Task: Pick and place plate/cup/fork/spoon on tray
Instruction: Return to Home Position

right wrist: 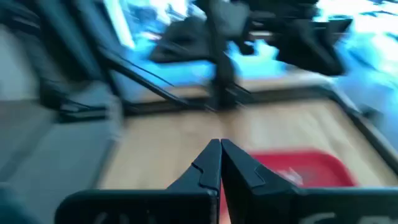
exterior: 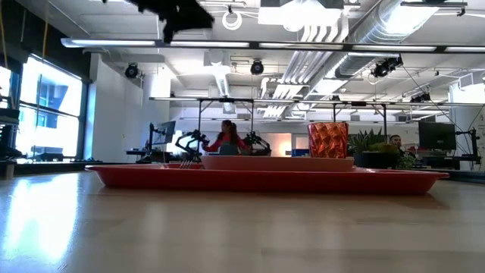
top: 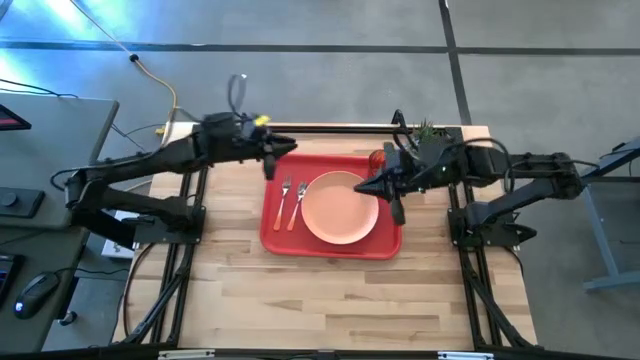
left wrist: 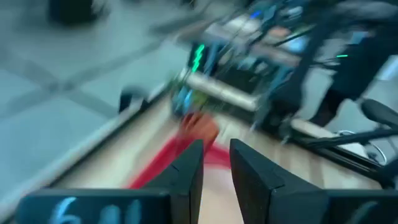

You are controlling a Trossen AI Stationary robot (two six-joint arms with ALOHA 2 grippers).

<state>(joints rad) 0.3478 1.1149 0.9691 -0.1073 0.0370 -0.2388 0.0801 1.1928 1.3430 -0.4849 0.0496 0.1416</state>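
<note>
High view first: the tray [top: 330, 246] sits toward the back edge of the worktop, about midway along it, and all four items I was after look to be on it. The plate [top: 340, 208] lies flat in the tray's right half. Between it and the tray's left rim, two orange-handled utensils lie side by side with their silver heads toward the back. I take the outer one for the fork [top: 284, 197] and the one nearer the plate for the spoon [top: 298, 206], though the heads are too small from above to be sure. The cup [top: 377, 160] stands upright at the tray's back right corner, and the low view confirms it [exterior: 327, 140] behind the plate's rim [exterior: 276, 161], with what look like tines [exterior: 184, 162] toward the tray's left end. The left gripper [top: 270, 165] hangs over the tray's back left edge; its wrist camera shows the fingers [left wrist: 186, 171] a little apart with nothing between them. The right gripper [top: 388, 190] hovers over the tray's right rim, just beside the cup and the plate's edge, its fingers [right wrist: 208, 165] pressed together on nothing. By my reading the placing is finished. All that is left is to bring both arms back clear of the tray to their rest poses, minding the cup beside the right gripper.
</note>
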